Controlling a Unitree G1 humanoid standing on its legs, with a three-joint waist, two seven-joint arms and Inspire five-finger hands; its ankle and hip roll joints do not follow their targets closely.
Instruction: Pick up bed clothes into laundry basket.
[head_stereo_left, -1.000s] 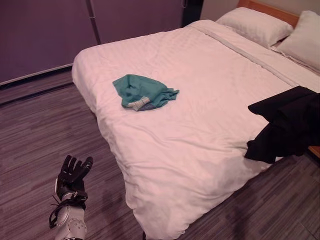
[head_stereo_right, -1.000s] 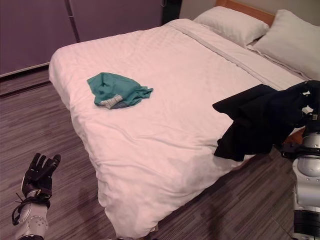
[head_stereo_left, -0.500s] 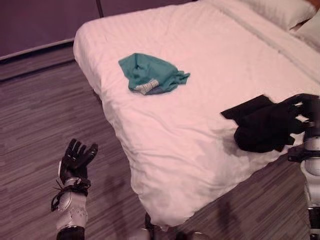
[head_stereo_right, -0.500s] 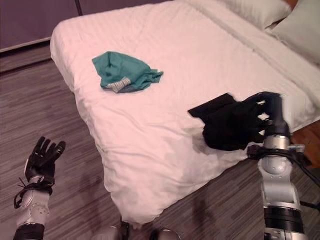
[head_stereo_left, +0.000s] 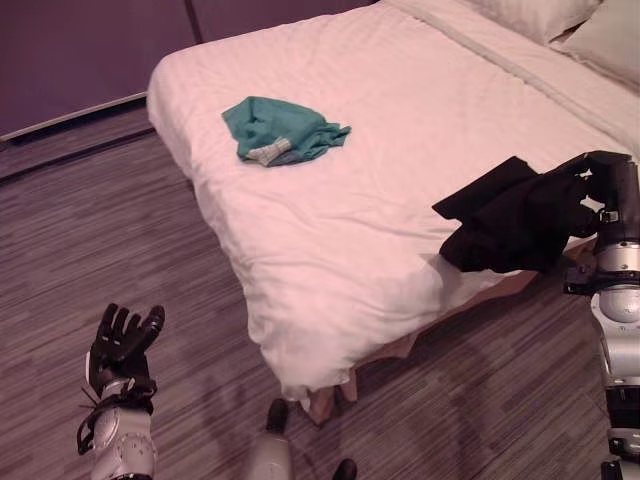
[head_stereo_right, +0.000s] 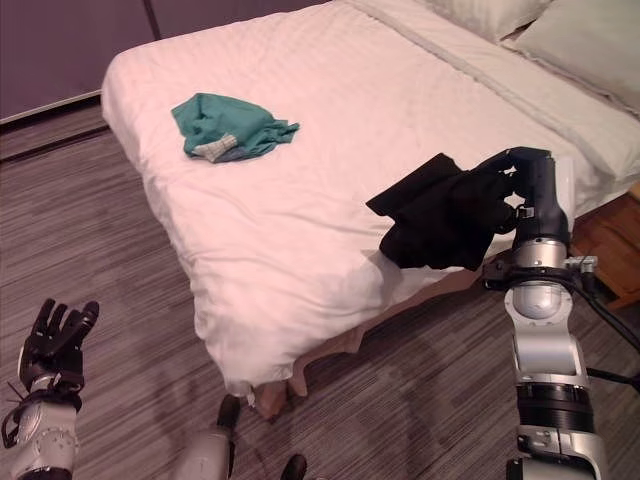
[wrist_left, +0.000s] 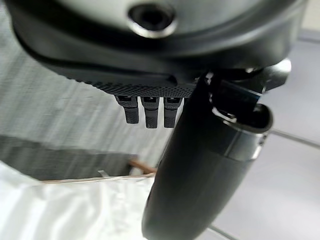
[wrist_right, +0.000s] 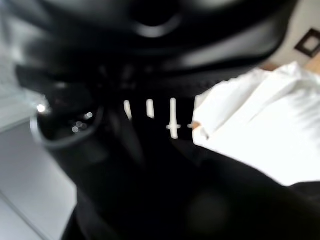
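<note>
A black garment (head_stereo_right: 445, 215) hangs over the bed's near right edge, with my right hand (head_stereo_right: 528, 180) shut on its upper end. In the right wrist view the dark cloth (wrist_right: 165, 195) lies bunched under the curled fingers. A teal garment (head_stereo_left: 275, 131) lies crumpled on the white bed (head_stereo_left: 400, 120), far from both hands. My left hand (head_stereo_left: 120, 340) is raised over the floor at the lower left, palm up, fingers straight, holding nothing. In the left wrist view its fingers (wrist_left: 146, 112) point out over the floor.
Two pillows (head_stereo_right: 570, 40) lie at the head of the bed, at the upper right. Dark wardrobe doors (head_stereo_left: 90, 50) stand behind the bed's far side. Striped wood floor (head_stereo_left: 100, 230) runs along the left and the front of the bed.
The camera has shifted. My right hand has lowered the black garment a little at the bed's near right edge. The left hand sits a little further left in view.
</note>
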